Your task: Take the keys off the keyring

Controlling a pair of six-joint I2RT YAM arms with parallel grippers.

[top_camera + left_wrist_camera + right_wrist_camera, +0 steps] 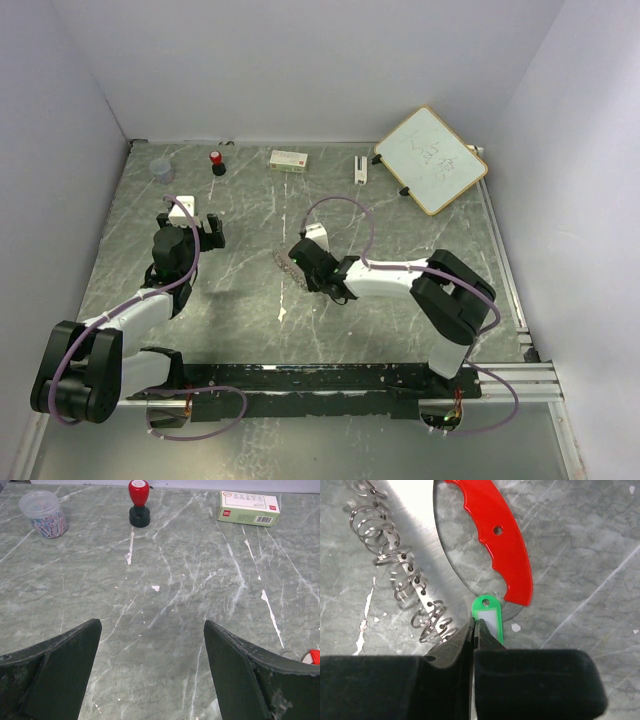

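Observation:
In the right wrist view, the curved red handle is part of the silver keyring, and the small green key [489, 611] is at its end. The keyring [400, 565] is a plate carrying several small split rings. My right gripper [474, 622] is shut, and the green key's left edge runs into the seam between its fingertips. In the top view the right gripper [300, 255] is low at mid-table beside the keyring [280, 262]. My left gripper [152, 625] is open and empty over bare table, to the left [195, 222]. The red handle's end shows at the left wrist view's right edge [315, 656].
Along the back stand a jar of paper clips [44, 514], a red-capped stamp [139, 502] and a small white box [248, 508]. A whiteboard [430, 158] leans at the back right, with a small white item [360, 167] beside it. White walls enclose the table.

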